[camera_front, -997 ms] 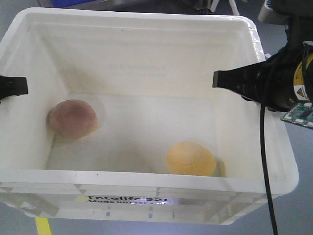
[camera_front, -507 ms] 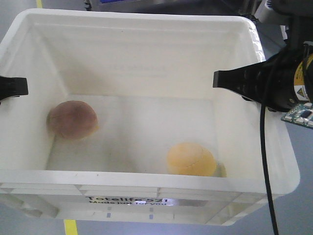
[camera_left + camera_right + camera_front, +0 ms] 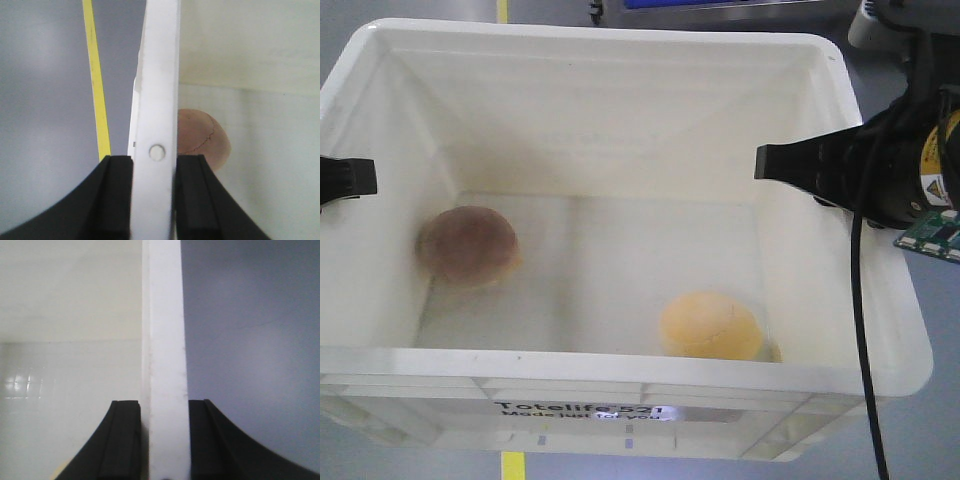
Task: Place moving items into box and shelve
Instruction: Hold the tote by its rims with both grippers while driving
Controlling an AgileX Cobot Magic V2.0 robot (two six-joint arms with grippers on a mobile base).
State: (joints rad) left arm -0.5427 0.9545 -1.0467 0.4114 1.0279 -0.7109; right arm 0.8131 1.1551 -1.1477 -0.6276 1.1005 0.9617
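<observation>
The box (image 3: 620, 60), a large white crate, fills the front view and is held above the grey floor. Inside it lie both moving items: the pinkish-brown lump (image 3: 470, 245) at the left and the yellow-orange lump (image 3: 710, 323) at the front right. My left gripper (image 3: 342, 178) is shut on the box's left wall (image 3: 157, 75), one black finger on each side (image 3: 154, 165), with the pinkish lump (image 3: 205, 140) just past it. My right gripper (image 3: 815, 170) is shut on the right wall (image 3: 162, 315) in the same way (image 3: 164, 410).
Grey floor lies under and around the crate, crossed by a yellow tape line (image 3: 513, 465) (image 3: 97, 100). A blue-fronted object (image 3: 720, 4) shows past the crate's far rim. A black cable (image 3: 860, 330) hangs from my right arm over the crate's right edge.
The yellow floor line and the blue object behind have slid to the right under and behind the crate. The crate, both lumps and both grippers keep their places in view.
</observation>
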